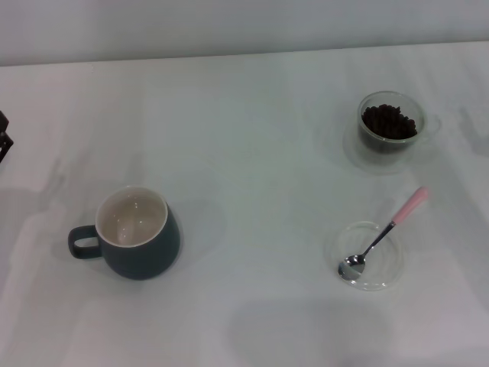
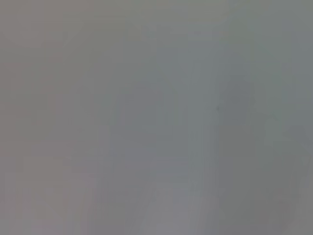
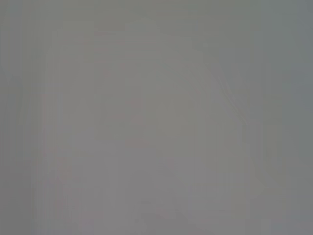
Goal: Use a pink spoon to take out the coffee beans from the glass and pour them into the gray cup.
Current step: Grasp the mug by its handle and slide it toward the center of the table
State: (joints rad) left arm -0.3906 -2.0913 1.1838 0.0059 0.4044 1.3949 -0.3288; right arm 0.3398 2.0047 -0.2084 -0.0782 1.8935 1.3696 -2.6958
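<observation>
Hardly any of the body in sight. Only a small dark piece of the left arm (image 1: 4, 138) showing at the far left edge of the head view, about level with the upper third, parked well off to the side. Too little of it visible to tell which part it is or how it is posed. Right arm out of the head view altogether. Both wrist views blank grey, with no fingers, wrist or arm visible in either. Neither gripper seen anywhere, but both are open and still.
</observation>
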